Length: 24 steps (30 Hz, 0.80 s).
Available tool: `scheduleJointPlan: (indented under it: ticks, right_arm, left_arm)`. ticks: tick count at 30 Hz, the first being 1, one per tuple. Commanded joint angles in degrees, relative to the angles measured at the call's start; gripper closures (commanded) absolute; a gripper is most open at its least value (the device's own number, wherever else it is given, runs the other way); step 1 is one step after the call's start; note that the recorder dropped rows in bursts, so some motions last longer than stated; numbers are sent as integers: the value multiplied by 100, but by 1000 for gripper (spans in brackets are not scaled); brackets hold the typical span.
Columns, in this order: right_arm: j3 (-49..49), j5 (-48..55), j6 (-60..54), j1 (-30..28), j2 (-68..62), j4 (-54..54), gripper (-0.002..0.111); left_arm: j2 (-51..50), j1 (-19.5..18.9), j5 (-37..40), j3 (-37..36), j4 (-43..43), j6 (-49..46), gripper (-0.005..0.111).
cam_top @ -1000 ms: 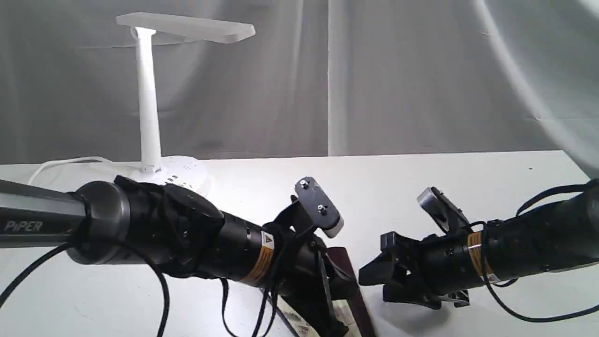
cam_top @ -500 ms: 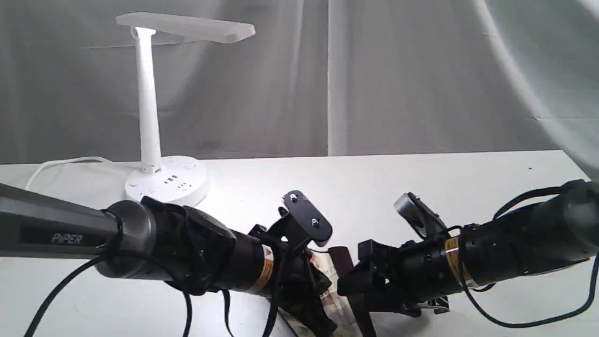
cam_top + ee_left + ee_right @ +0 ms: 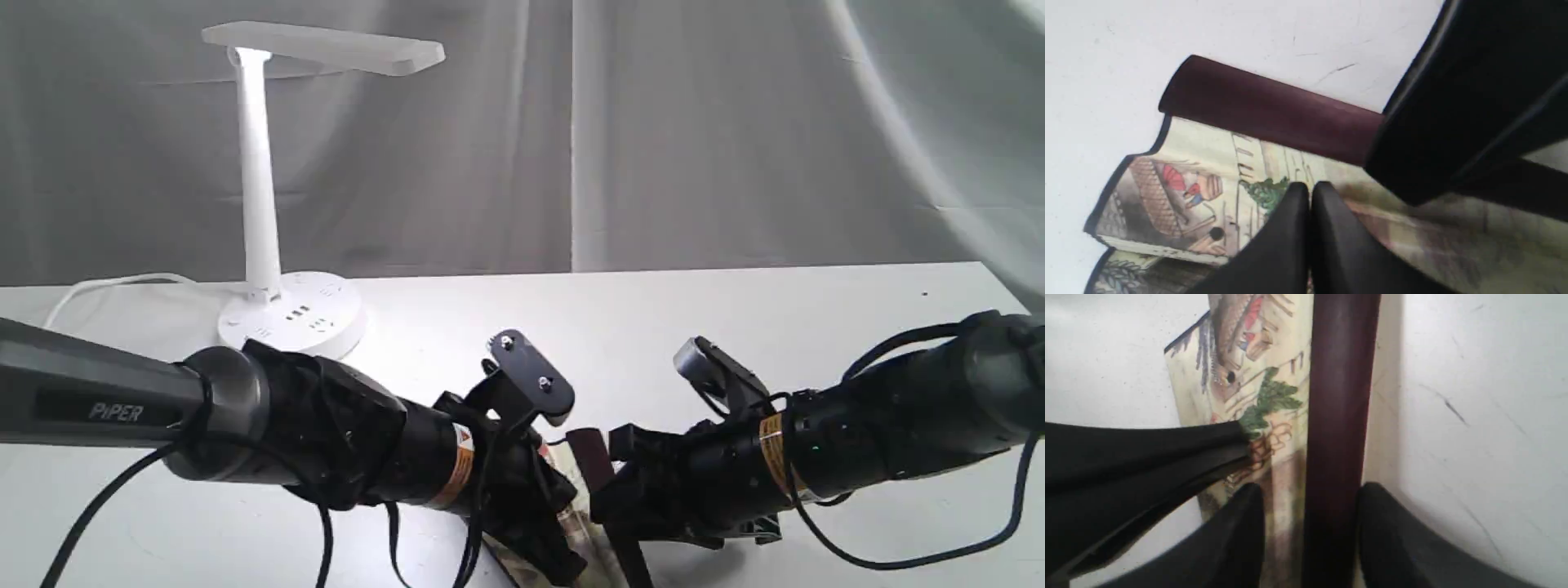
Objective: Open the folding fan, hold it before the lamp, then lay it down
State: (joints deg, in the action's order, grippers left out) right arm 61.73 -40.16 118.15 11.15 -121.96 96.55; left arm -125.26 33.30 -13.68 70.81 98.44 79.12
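The folding fan (image 3: pixel 1216 179) lies low over the white table, partly spread, with its painted cream pleats showing beside one maroon guard (image 3: pixel 1337 396). In the exterior view only a bit of the fan (image 3: pixel 586 457) shows between the two wrists. My left gripper (image 3: pixel 1310 188) is shut, its fingertips pressed together on the painted pleats. My right gripper (image 3: pixel 1310 488) is open, one finger on each side of the maroon guard. The white lamp (image 3: pixel 260 204) stands at the back left, well away from both grippers.
The lamp's round base (image 3: pixel 290 314) and its white cord (image 3: pixel 106 284) lie on the table (image 3: pixel 816 327) at the back left. A grey curtain hangs behind the table. Both arms cross the front of the exterior view.
My right arm has moved left until its fingers straddle the fan's guard. The left arm has sunk slightly, and painted paper now shows beside the guard.
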Motion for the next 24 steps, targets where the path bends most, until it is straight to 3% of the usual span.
scheduleJointPlan:
  ticks: [1,5,11,24]
  right_arm:
    - [-22,35,82,26,-41,316,83]
    - [-22,21,81,26,-41,340,108]
    - [-22,-533,-165,-69,-41,7,108]
    - [-22,-2247,-712,-671,-41,-987,108]
  left_arm:
    - [-236,-74,321,-133,150,43,107]
    - [-236,-74,320,-133,150,56,107]
    - [18,-74,320,-133,150,277,107]
    - [1536,-74,320,-133,150,1833,107]
